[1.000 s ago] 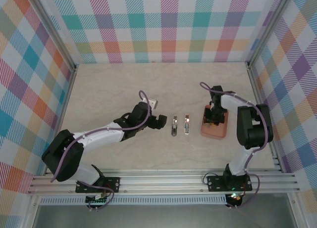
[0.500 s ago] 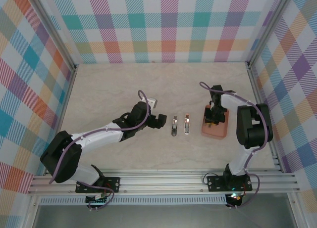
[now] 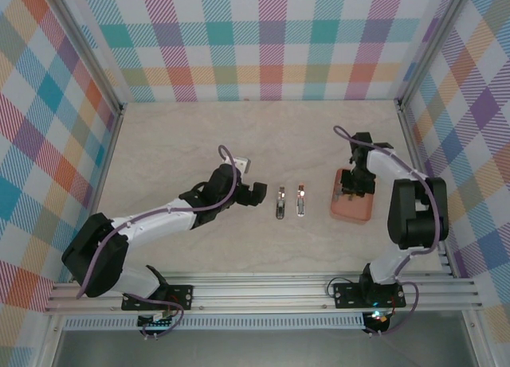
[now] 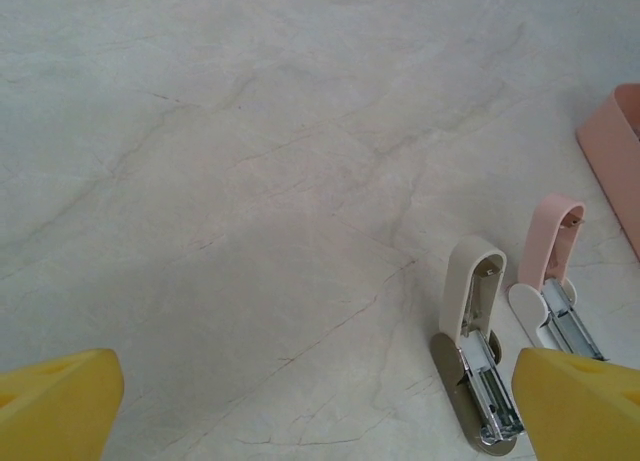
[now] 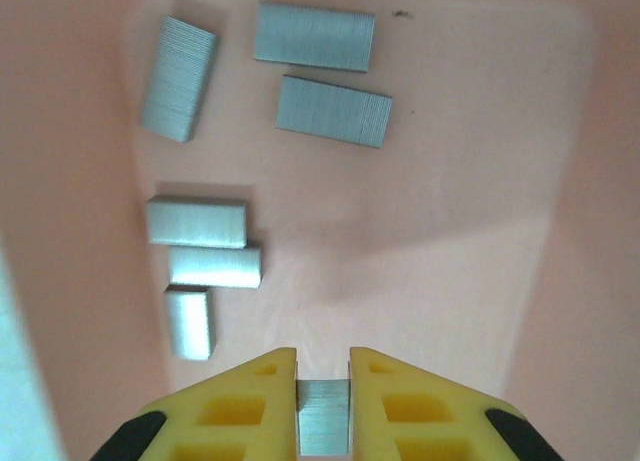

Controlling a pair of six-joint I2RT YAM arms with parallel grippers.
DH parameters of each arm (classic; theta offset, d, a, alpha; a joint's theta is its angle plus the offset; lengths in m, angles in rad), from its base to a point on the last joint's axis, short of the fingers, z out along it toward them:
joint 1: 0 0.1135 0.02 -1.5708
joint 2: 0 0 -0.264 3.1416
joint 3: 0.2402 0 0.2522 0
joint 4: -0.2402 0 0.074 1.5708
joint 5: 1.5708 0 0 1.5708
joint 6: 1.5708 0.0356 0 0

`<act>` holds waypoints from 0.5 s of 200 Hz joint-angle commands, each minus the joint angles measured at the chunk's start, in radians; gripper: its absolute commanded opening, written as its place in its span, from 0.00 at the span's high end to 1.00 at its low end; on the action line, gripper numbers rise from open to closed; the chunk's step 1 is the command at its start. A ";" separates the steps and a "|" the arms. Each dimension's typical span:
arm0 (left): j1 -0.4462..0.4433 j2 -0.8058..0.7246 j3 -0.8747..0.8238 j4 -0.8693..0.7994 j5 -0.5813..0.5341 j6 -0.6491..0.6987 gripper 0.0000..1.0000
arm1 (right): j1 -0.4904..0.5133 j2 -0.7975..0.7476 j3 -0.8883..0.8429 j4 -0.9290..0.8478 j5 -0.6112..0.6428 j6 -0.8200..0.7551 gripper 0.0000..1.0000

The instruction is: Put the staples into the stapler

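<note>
Several grey staples strips [image 5: 333,111] lie in the salmon-orange tray [image 5: 470,211]. My right gripper [image 5: 323,366] hangs inside the tray, shut on one short staples strip [image 5: 323,416] held between its yellow fingers. From above, the right gripper [image 3: 351,189] sits over the tray [image 3: 355,212]. Two staplers lie open on the table, a beige stapler [image 4: 478,356] and a pink stapler [image 4: 552,281]. The top view shows the beige stapler [image 3: 280,201] and the pink stapler [image 3: 301,200] side by side. My left gripper [image 3: 253,193] rests wide open just left of them, holding nothing.
The tray's corner [image 4: 615,151] stands right of the pink stapler. Bare marble tabletop [image 4: 250,181] stretches left of and beyond the staplers. Checked walls and aluminium rails [image 3: 406,136] enclose the table on three sides.
The right gripper has closed on a staples strip. Its wrist and the tray have shifted slightly right. The left arm has barely moved.
</note>
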 commanded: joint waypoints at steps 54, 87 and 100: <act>-0.016 -0.100 -0.141 0.109 -0.041 -0.079 0.00 | 0.187 -0.264 0.048 -0.193 -0.029 0.055 0.82; -0.014 -0.099 -0.188 0.138 -0.044 -0.099 0.00 | 0.400 -0.295 -0.011 -0.220 -0.006 0.202 0.83; -0.014 -0.096 -0.202 0.147 -0.038 -0.106 0.00 | 0.471 -0.291 -0.043 -0.205 -0.005 0.261 0.83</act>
